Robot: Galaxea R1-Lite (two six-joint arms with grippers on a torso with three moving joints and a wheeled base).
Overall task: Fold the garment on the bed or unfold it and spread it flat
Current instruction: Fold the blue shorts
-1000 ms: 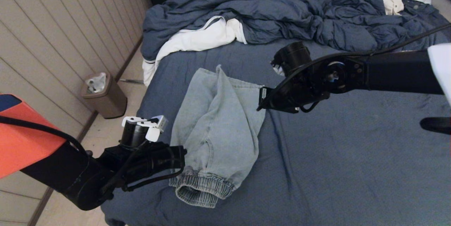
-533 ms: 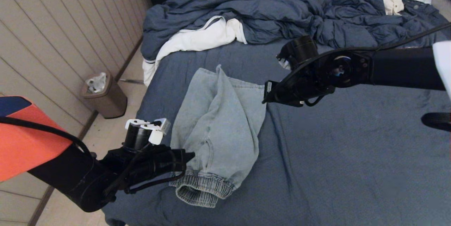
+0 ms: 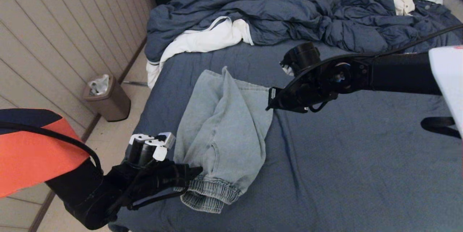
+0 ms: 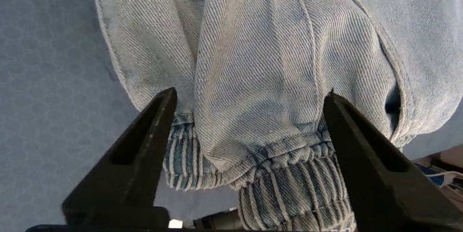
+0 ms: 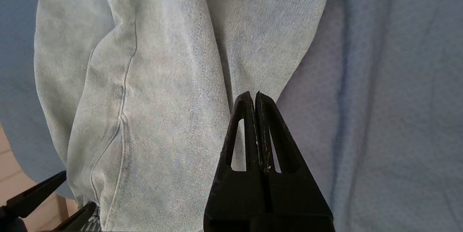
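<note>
The left gripper [image 4: 249, 94] has just opened its jaws wide, straddling the waistband of the pale blue washed-denim shorts [image 3: 224, 130] near the near left edge of the dark slate-blue bed [image 3: 361, 174], ready to grasp; the right gripper [image 5: 255, 96] hovers with jaws shut, empty.

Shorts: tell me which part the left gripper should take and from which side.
Take the shorts by the ribbed waistband, probably coming in from the bed's near left edge. That band is the thickest, bunched edge, and it lies nearest the left gripper, whose open fingers already straddle it. The right gripper is shut over the shorts' far right edge.
</note>
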